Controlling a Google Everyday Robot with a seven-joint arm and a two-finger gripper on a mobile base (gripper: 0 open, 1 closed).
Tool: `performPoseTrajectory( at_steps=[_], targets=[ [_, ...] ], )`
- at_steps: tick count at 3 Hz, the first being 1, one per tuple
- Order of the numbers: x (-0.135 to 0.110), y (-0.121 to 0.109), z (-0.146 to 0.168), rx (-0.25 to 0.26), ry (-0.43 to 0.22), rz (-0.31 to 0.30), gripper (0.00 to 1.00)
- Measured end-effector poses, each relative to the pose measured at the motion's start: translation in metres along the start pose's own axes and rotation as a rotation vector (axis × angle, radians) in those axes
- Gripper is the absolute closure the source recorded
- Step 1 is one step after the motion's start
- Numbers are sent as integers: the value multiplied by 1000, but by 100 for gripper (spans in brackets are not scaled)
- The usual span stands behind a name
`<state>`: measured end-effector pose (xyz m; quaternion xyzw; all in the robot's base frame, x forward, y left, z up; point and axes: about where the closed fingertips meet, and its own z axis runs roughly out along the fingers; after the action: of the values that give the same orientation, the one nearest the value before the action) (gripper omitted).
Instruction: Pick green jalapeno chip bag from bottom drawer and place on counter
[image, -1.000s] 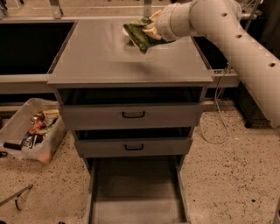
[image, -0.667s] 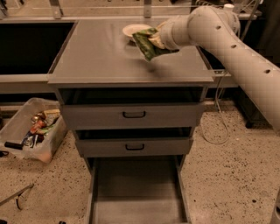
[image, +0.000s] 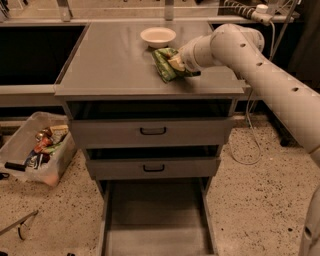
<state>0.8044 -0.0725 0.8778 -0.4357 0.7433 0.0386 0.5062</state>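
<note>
We are letting go of the green jalapeno chip bag at its right edge with our gripper, so the bag lies just left of it, long axis running far to near, resting or nearly resting on the counter near a white bowl.

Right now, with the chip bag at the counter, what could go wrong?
The gripper is at the green jalapeno chip bag on the counter, close to the white bowl; a sideways retreat might drag the bag or knock the bowl. The bottom drawer stands open below; driving forward might hit it.
</note>
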Motion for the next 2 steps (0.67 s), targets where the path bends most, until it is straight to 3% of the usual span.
performPoseTrajectory(
  at_steps=[2],
  targets=[
    [0, 0, 0, 0, 0, 0, 38]
  ],
)
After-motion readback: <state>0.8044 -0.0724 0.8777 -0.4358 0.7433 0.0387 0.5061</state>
